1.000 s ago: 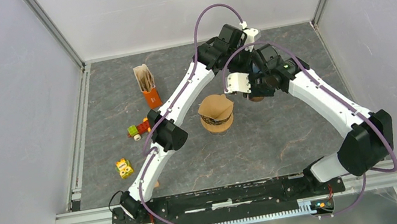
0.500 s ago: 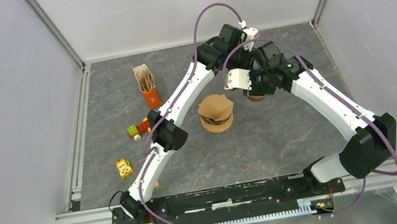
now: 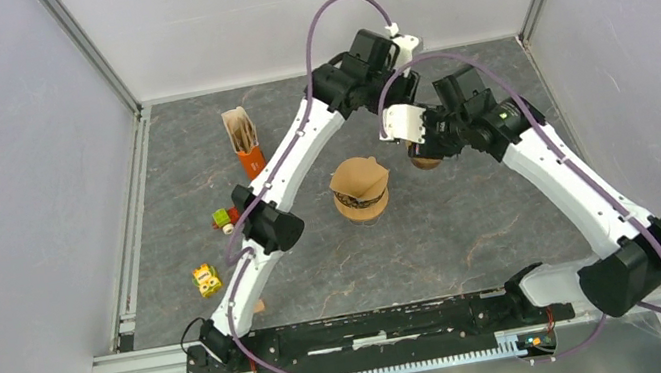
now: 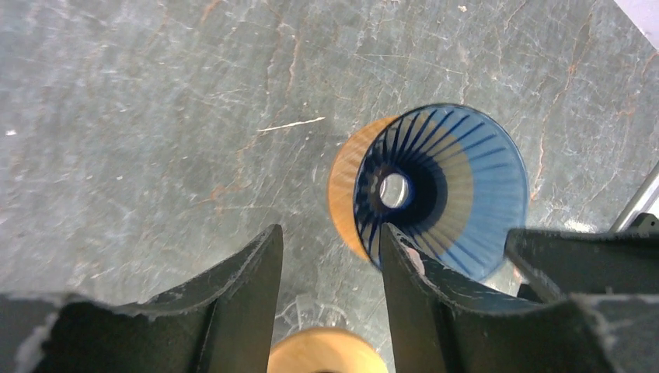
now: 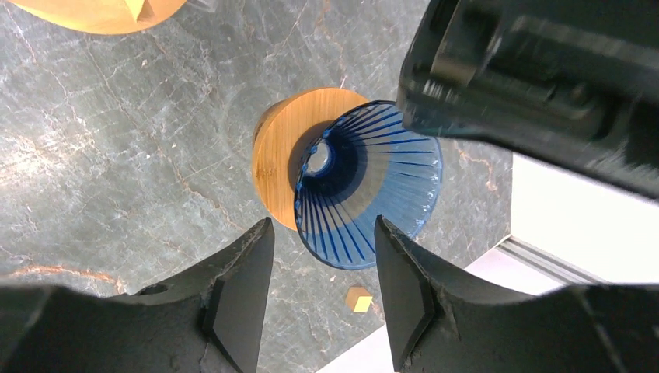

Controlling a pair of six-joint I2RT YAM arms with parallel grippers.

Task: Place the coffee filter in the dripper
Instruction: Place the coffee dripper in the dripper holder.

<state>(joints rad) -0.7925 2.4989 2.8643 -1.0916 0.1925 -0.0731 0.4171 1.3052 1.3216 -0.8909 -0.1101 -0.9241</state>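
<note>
The dripper (image 4: 439, 190) is a blue ribbed glass cone on a round wooden base. It stands on the table at the back right, also seen in the right wrist view (image 5: 369, 186); in the top view (image 3: 424, 162) the right arm mostly hides it. My left gripper (image 4: 329, 233) is open and empty, hovering above and beside it. My right gripper (image 5: 324, 225) is open and empty, just above its near rim. Brown paper filters (image 3: 240, 129) stand in an orange holder (image 3: 252, 162) at the back left. I hold no filter.
A brown cap-shaped thing on a round wooden stand (image 3: 360, 189) sits mid-table, left of the dripper. A green and red toy (image 3: 228, 216) and a yellow block (image 3: 207, 280) lie at the left. A small yellow cube (image 5: 358, 298) lies near the dripper.
My left arm has pulled back and up a little from the dripper. My right arm has risen a little, staying over the dripper. Both grippers stay empty.
</note>
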